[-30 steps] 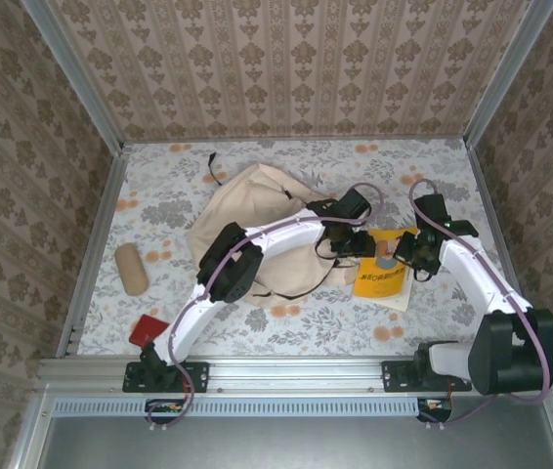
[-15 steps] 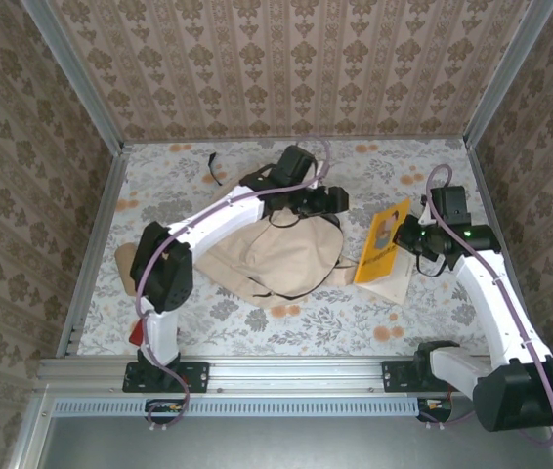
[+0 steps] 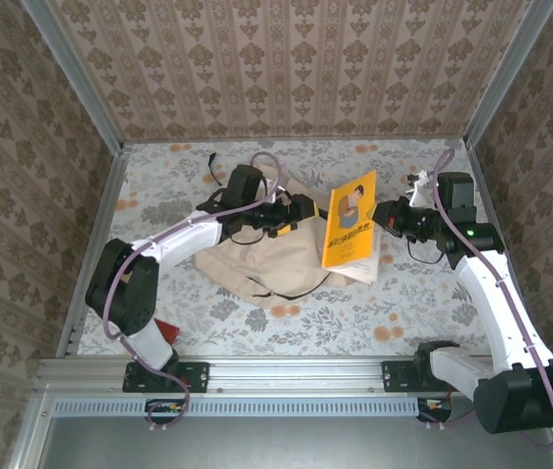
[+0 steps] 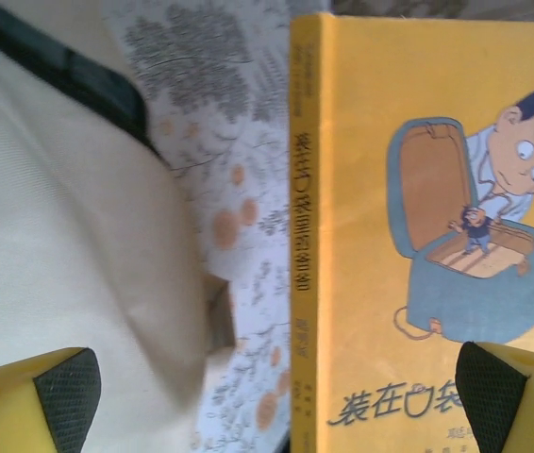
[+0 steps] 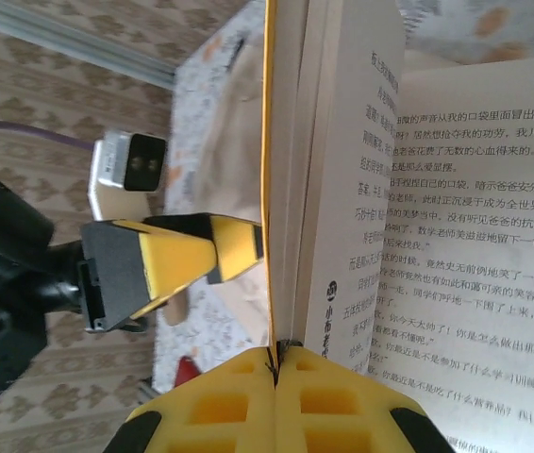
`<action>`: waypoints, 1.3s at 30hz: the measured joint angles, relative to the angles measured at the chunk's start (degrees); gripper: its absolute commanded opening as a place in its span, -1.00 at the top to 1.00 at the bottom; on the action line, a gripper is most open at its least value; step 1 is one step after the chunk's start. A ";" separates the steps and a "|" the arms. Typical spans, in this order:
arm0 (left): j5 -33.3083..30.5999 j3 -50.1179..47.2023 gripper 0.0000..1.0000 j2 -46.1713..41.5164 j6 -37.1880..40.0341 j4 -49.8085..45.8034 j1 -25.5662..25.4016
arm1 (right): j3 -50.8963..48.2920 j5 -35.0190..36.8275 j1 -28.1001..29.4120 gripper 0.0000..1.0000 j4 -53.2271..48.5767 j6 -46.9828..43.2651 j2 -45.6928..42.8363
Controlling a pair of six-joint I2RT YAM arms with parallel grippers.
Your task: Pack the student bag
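The left gripper, jaws spread wide, is poised over the right edge of the student bag, which is slumped at mid-table. Just beside it, the yellow storybook is held upright, clamped by the right gripper. The book is not yet packed, and insertion is judged to remain.

yellow book raised off the surface by right claw, shifted toward 10 o'clock, left claw drawn back toward 9 o'clock, now spread wide
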 measured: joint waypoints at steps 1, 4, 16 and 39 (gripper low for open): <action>0.90 -0.66 -1.00 -0.35 -1.27 1.95 0.22 | 0.00 -1.33 0.02 1.00 1.40 0.85 0.13; 3.28 -1.90 -1.00 -0.42 -5.35 7.04 0.28 | 0.00 -4.11 0.28 1.00 4.55 2.62 0.74; 9.03 -2.27 -1.00 1.20 -15.67 21.42 -0.70 | 0.02 -10.40 1.29 1.00 9.94 7.21 3.08; 9.49 0.39 -0.32 3.19 -17.07 18.71 -0.57 | 0.15 -10.43 1.20 1.00 9.68 5.09 4.83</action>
